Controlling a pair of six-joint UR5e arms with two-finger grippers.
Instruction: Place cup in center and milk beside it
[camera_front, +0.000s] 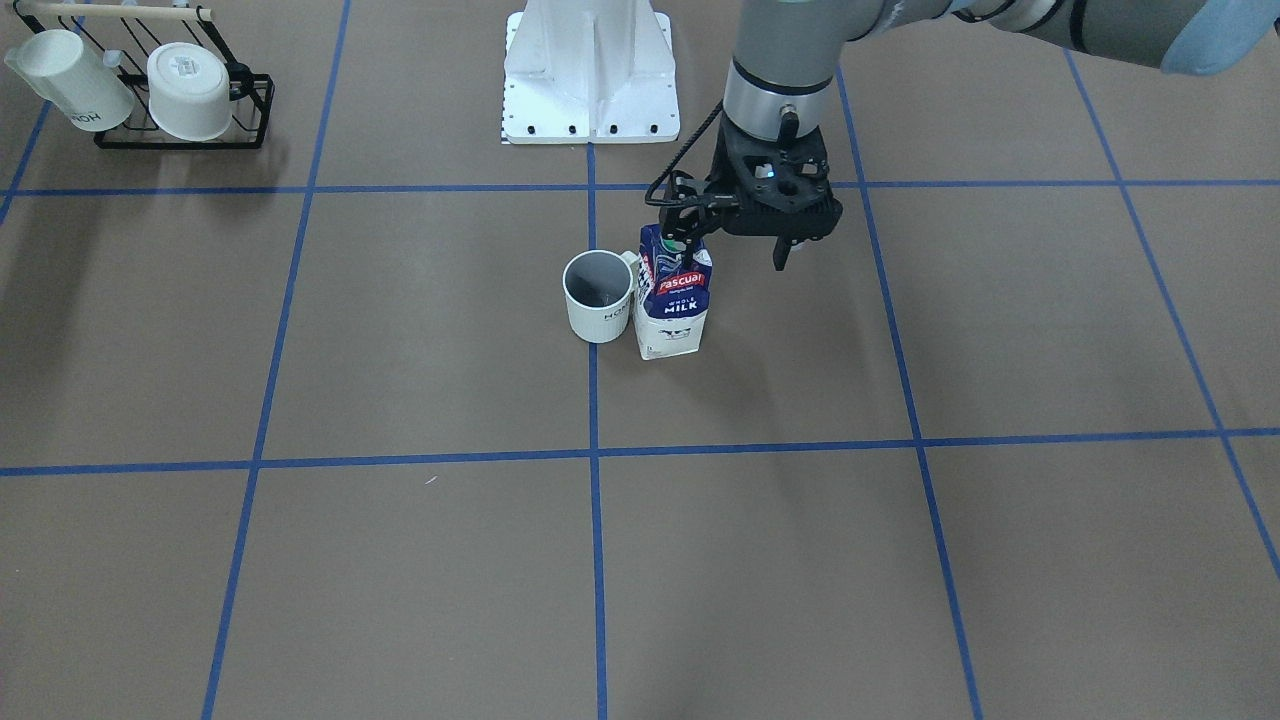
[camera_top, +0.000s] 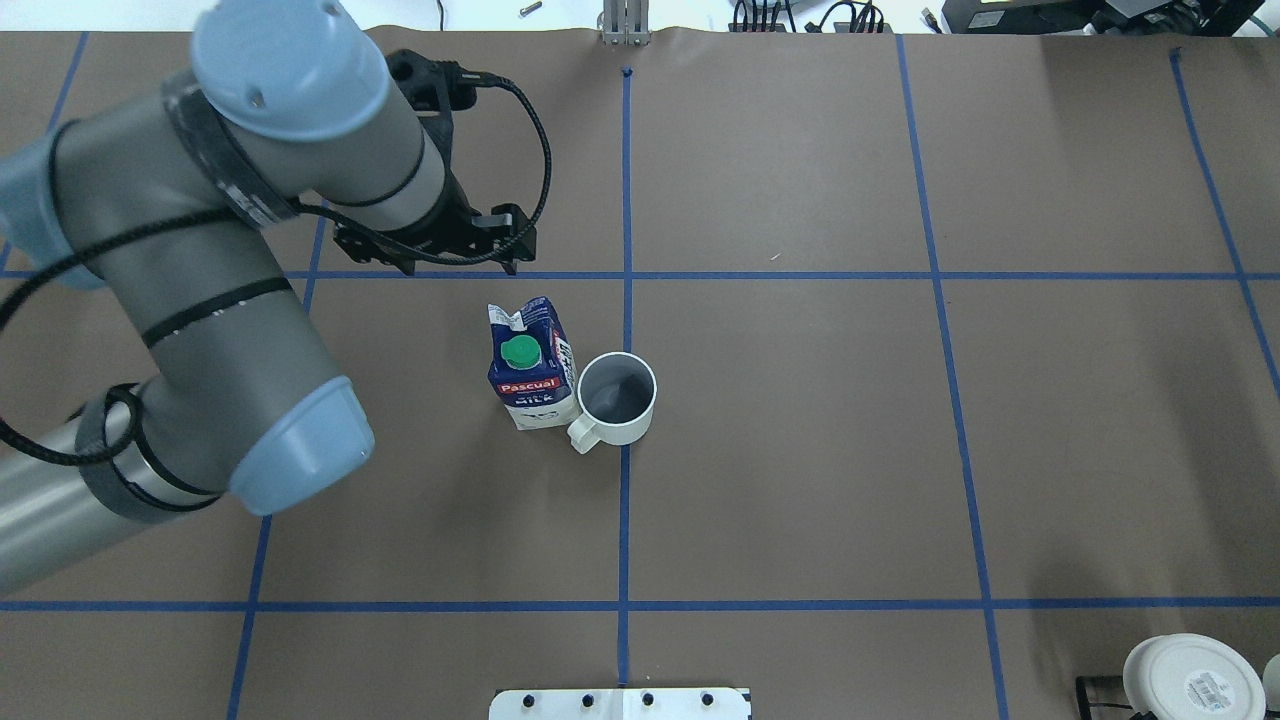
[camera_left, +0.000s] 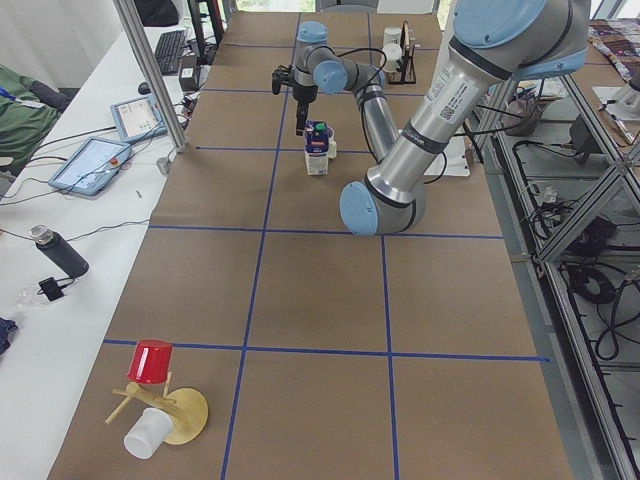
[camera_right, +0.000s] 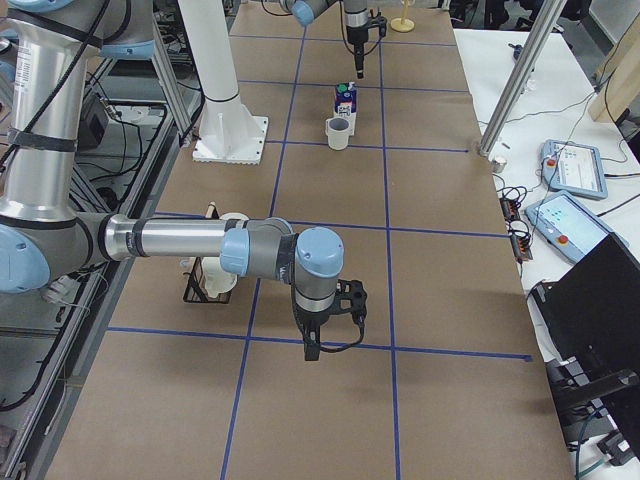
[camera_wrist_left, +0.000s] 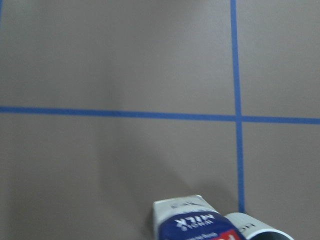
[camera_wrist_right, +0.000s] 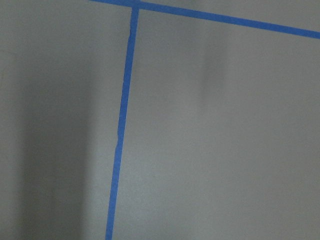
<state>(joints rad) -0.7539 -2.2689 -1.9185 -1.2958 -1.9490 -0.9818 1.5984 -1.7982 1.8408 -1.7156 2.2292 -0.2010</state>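
The white cup (camera_front: 598, 300) stands upright on the middle vertical tape line (camera_front: 592, 400), its handle toward the milk. The navy-and-white milk carton (camera_front: 675, 300) stands upright right beside it, touching or nearly so. In the overhead view the cup (camera_top: 617, 395) is to the right of the milk (camera_top: 533, 370). My left gripper (camera_front: 737, 253) hangs open and empty, raised above the milk; it also shows in the overhead view (camera_top: 460, 268). The left wrist view catches the milk's base (camera_wrist_left: 195, 225) and the cup's rim (camera_wrist_left: 257, 232). My right gripper (camera_right: 325, 345) shows only in the right side view; it is empty, but I cannot tell whether it is open.
A black wire rack (camera_front: 185, 135) at the table's corner on my right holds a white mug and a white tub (camera_front: 190, 90). The white robot base plate (camera_front: 590, 80) sits at the table's near edge. A red cup (camera_left: 152, 362) and a wooden stand lie far to my left.
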